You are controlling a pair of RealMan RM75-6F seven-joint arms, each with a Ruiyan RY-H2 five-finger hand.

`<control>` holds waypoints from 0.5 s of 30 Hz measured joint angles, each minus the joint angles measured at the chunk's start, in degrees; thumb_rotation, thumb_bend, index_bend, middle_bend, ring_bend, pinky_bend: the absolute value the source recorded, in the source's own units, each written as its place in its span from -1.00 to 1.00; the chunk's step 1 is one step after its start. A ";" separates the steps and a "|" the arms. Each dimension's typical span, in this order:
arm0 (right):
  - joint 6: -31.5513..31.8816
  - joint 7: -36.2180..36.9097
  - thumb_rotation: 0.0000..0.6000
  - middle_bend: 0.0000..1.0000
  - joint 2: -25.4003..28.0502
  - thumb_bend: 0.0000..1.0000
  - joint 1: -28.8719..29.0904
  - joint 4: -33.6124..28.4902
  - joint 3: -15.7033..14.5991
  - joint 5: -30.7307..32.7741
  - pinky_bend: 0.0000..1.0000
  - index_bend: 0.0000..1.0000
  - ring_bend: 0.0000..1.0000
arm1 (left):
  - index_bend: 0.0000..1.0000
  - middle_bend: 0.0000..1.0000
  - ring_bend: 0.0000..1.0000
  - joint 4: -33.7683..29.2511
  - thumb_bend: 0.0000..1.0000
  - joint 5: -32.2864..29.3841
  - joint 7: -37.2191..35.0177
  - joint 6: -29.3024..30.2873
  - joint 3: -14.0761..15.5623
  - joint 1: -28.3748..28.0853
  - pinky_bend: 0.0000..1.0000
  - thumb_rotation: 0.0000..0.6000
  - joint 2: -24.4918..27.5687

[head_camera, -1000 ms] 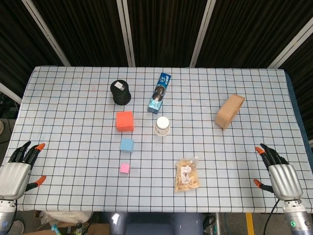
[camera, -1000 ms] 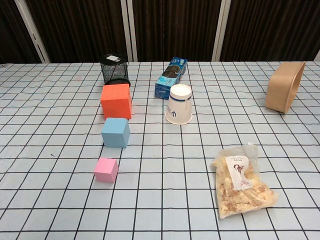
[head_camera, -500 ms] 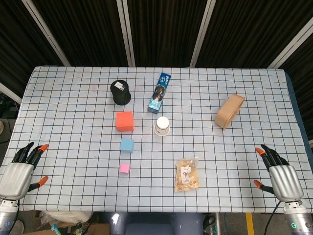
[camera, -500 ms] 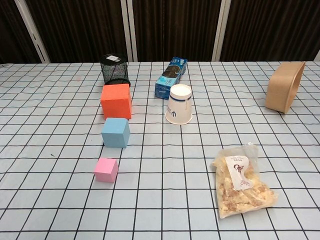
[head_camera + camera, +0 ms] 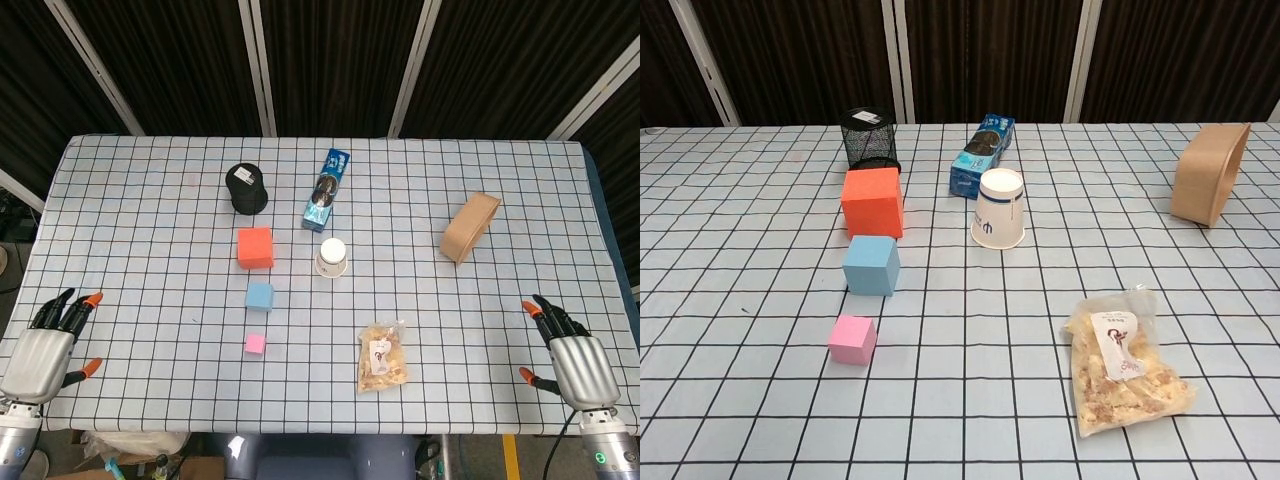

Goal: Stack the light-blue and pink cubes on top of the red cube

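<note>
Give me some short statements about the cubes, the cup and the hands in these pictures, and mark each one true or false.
1. The light-blue cube lies between the red cube and the pink cube. True.
2. The pink cube sits on the red cube. False: it rests on the table, nothing stacked.
3. The paper cup stands upside down. True.
4. The left hand holds the light-blue cube. False: it holds nothing, at the table's near edge.
5. The right hand holds nothing. True.

red cube (image 5: 872,201) | light-blue cube (image 5: 871,265) just in front, apart | pink cube (image 5: 852,340) nearest | black mesh cup (image 5: 868,137) behind red | inverted paper cup (image 5: 999,208) | snack bag (image 5: 1124,359)
</note>
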 measured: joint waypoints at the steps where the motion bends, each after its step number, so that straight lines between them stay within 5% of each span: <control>1: 0.03 0.12 1.00 -0.79 0.06 -0.73 -0.04 -0.02 -0.03 -0.02 -0.31 -0.73 -0.65 | -0.80 -0.69 -0.86 0.22 -0.60 -0.01 -0.19 -0.39 -0.04 -0.26 -0.70 1.00 -0.21; 8: -0.50 0.39 1.00 -0.79 0.08 -0.73 0.04 0.06 -0.11 0.32 -0.31 -0.73 -0.65 | -0.79 -0.38 -0.61 -1.41 -0.60 -1.13 -1.08 -5.34 -0.78 -3.16 -0.56 1.00 -0.09; 15: -0.82 0.49 1.00 -0.80 -0.17 -0.72 0.33 0.23 -0.47 -0.49 -0.31 -0.73 -0.63 | -0.64 0.50 0.19 -7.85 -0.60 -1.25 4.21 -6.79 -3.82 -6.80 0.23 1.00 -0.19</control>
